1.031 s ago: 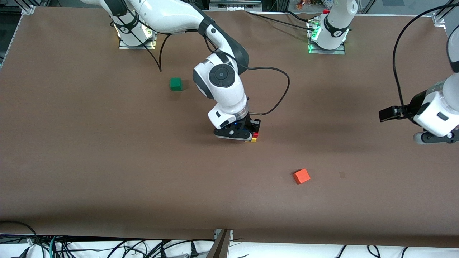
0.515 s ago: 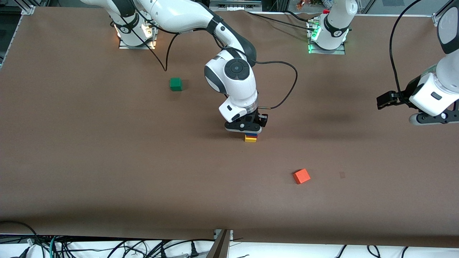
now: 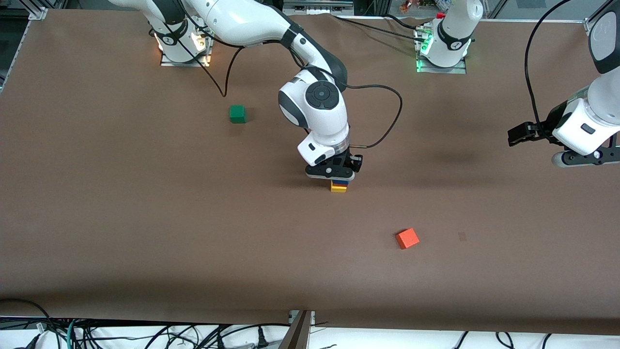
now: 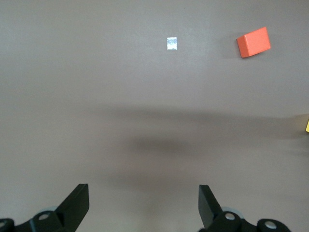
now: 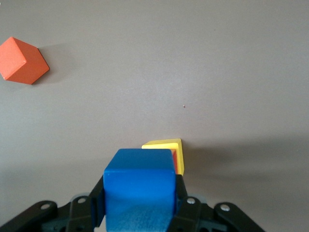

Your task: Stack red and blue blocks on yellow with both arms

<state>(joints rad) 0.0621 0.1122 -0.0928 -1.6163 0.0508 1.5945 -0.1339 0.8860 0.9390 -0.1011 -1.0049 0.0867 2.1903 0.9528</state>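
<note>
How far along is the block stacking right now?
Red block already sits on the yellow block. The right gripper holds the blue block over them, jaws shut on it; releasing remains. The left gripper waits open toward its end of the table.

You have two glossy white jointed arms with dark grey joint sections. The right arm (image 3: 271, 29) carries a round dark grey cap on its wrist and a looping black cable; its black two-finger hand (image 3: 334, 172) shows small silver screws. The left arm (image 3: 588, 123) has a black cable too, a black hand (image 4: 142, 212), and a green-lit base.
</note>
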